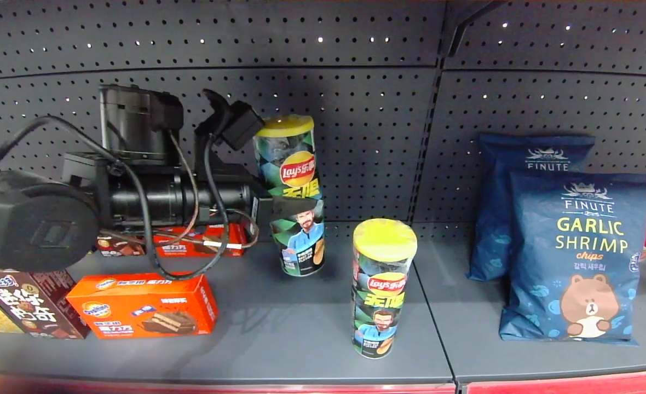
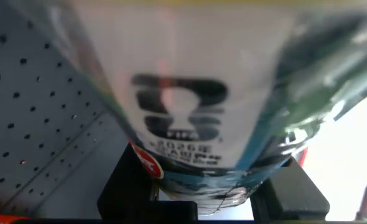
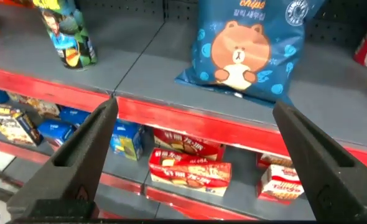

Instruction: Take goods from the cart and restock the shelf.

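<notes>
can held at the shelf's back

the left gripper (image 1: pixel 293 209), jaws clamped on a chips can (image 1: pixel 289 164), holds it upright near the back of the shelf (image 1: pixel 279 334), behind a second can (image 1: pixel 383 284). the right gripper (image 3: pixel 196 109) has its jaws wide apart, empty.
</notes>
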Controlling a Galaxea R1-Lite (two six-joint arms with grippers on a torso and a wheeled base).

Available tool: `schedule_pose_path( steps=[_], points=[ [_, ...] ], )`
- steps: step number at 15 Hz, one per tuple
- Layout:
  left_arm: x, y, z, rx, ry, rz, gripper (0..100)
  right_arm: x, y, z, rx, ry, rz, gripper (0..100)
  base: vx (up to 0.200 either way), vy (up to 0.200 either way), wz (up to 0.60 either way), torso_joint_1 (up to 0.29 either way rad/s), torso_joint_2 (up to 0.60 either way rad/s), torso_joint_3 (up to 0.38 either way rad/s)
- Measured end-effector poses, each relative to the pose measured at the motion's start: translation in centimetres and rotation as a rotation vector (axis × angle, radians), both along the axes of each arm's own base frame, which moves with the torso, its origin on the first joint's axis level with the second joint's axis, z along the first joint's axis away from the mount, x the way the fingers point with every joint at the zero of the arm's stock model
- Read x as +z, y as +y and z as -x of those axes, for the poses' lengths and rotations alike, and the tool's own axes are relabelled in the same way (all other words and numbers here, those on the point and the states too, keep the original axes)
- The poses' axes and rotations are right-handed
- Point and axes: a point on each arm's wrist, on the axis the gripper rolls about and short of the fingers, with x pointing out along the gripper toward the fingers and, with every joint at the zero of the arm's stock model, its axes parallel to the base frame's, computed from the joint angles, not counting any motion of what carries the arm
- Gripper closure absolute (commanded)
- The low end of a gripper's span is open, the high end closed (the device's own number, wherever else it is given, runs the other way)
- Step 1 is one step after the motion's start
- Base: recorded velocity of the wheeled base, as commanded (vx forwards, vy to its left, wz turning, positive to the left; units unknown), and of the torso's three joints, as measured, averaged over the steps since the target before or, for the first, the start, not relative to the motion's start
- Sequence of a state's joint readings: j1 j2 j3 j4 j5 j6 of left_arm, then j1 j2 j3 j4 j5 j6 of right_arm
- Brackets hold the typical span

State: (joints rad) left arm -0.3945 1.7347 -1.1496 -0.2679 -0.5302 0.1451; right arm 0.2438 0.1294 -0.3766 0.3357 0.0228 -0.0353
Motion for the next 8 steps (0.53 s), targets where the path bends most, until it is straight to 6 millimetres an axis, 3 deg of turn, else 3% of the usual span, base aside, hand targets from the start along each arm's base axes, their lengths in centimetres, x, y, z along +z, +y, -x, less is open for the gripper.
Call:
schedule_pose_path(
  steps=[4,8],
  points=[
    [-2.0,-1.3,-2.8,-0.005,-0.020,0.008,100,-0.2,0.0,0.1,0.000,-0.004,-0.002,0,0.000,0.000,0.00,0.000,0.00,0.000],
    [-4.1,-3.9,-4.8,-0.071,-0.004,0.007,100,-0.3,0.0,0.2,0.000,-0.010,-0.004,0,0.000,0.000,0.00,0.000,0.00,0.000]
  ],
)
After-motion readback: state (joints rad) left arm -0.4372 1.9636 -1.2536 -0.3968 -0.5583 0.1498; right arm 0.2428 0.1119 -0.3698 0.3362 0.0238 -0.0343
